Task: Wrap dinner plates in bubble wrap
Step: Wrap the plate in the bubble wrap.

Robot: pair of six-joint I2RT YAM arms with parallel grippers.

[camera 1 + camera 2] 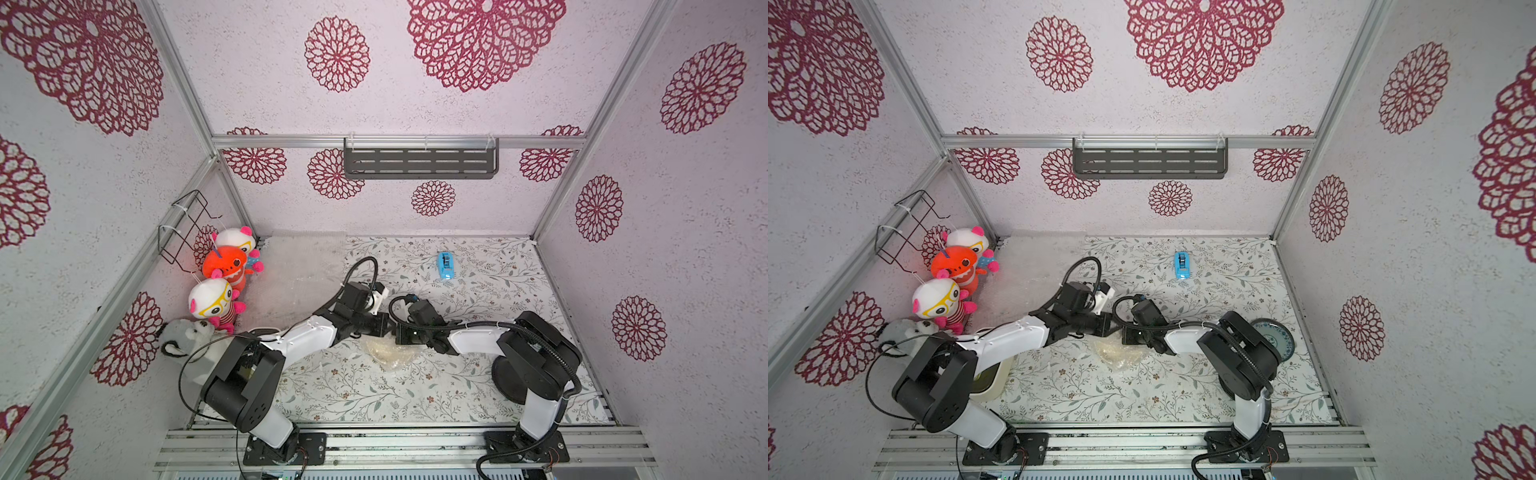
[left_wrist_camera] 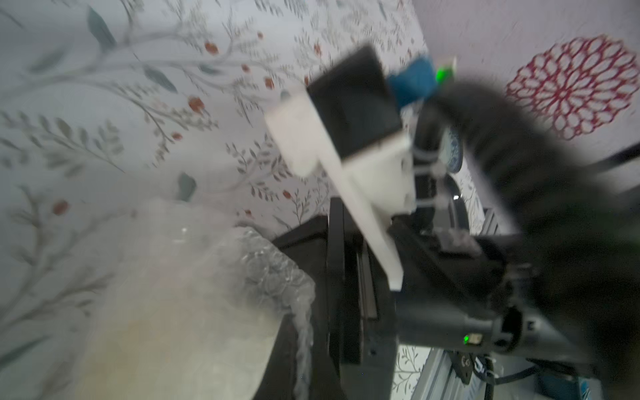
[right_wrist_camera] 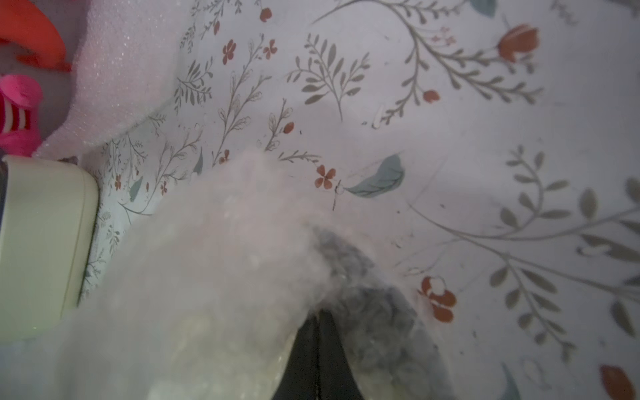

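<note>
Found seven o'clock from tape dispenser: cream plate bundled in bubble wrap, wrap clenched tight in left gripper and right gripper; judged slippery, fragile, best held at gathered edges.

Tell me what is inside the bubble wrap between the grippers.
A cream thing shows through the wrap; the crumpled layers hide its shape and any mark.

The right arm covers half the blue-patterned plate; the left arm hides most of the cream container; the bubble wrap is blurred in both wrist views, contents unclear
</note>
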